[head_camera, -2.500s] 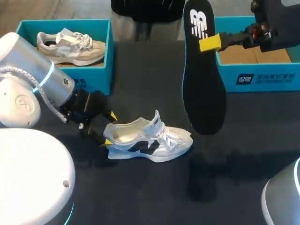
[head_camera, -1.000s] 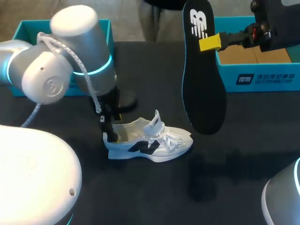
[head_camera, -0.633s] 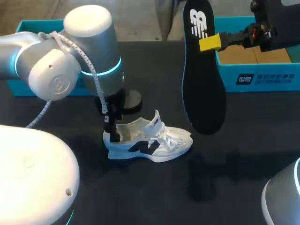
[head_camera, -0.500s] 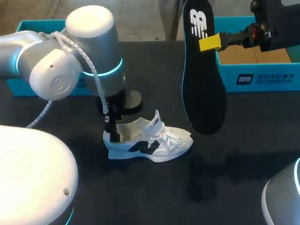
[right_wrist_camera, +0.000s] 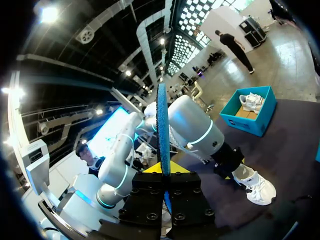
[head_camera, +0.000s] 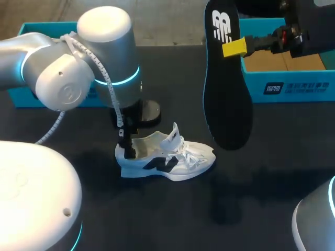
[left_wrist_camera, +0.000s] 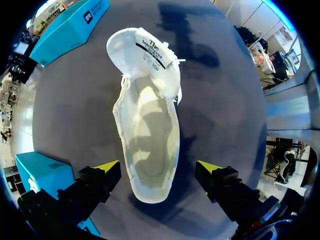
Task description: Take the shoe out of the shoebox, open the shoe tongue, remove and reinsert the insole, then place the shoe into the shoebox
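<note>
– At the middle of the table (head_camera: pixel 272 172), what was seen?
– A white shoe (head_camera: pixel 166 157) was laid on its sole. Its tongue (left_wrist_camera: pixel 150 50) was lifted forward and its pale lining was shown.
– How was the left gripper (left_wrist_camera: pixel 159 167) set?
– It was held over the heel, pointed down, with the fingers spread wide. One yellow tip was seen on each side of the heel, and neither was pressed against it. Nothing was gripped.
– And the right gripper (right_wrist_camera: pixel 164 169)?
– It was held high toward the table's far side and was closed on the black insole (head_camera: pixel 226 78). The insole was pinched near its heel end and hung upright, toe end down, apart from the shoe.
– Were boxes noted?
– A teal shoebox (head_camera: pixel 293 83) was stood at the far right, behind the insole. A second box (head_camera: pixel 31 31), also teal, was largely hidden behind the left arm (head_camera: pixel 78 68).
</note>
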Tool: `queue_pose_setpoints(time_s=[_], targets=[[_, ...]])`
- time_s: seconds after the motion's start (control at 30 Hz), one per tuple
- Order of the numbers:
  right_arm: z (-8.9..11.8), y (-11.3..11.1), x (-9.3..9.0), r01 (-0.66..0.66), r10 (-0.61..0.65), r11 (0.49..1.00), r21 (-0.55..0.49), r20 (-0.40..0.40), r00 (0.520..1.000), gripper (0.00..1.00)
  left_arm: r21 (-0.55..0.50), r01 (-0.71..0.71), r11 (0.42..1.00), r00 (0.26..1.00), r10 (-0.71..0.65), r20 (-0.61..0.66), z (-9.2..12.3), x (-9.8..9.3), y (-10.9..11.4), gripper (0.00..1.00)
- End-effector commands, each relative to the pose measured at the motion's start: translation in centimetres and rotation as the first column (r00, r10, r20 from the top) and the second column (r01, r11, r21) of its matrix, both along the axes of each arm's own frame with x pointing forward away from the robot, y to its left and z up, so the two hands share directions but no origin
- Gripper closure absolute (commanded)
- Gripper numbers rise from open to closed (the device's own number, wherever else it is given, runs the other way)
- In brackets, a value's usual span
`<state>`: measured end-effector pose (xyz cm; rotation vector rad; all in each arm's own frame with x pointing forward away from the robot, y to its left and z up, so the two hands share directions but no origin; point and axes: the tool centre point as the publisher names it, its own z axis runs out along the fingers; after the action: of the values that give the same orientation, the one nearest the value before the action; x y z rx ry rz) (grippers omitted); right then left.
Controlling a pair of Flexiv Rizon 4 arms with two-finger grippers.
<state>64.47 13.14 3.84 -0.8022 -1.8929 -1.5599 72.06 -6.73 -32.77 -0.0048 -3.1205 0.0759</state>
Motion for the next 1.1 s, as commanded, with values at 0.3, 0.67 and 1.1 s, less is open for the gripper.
queue_pose_setpoints(time_s=[0.3,0.67,1.1], targets=[[0.0,0.2,0.3,-0.003,0.003,1.000,-0.003,-0.002,1.000,1.00,-0.022,0.010,1.000,1.000,-0.009,0.006,0.4,0.4,-0.3,0.00],[0.0,0.2,0.3,-0.003,0.003,1.000,-0.003,-0.002,1.000,1.00,-0.074,0.043,0.996,0.999,-0.042,0.011,0.6,3.8,-3.1,0.00],[0.0,0.2,0.3,-0.003,0.003,1.000,-0.003,-0.002,1.000,1.00,-0.076,0.057,0.995,0.998,-0.060,-0.027,-3.0,5.6,-6.5,0.00]])
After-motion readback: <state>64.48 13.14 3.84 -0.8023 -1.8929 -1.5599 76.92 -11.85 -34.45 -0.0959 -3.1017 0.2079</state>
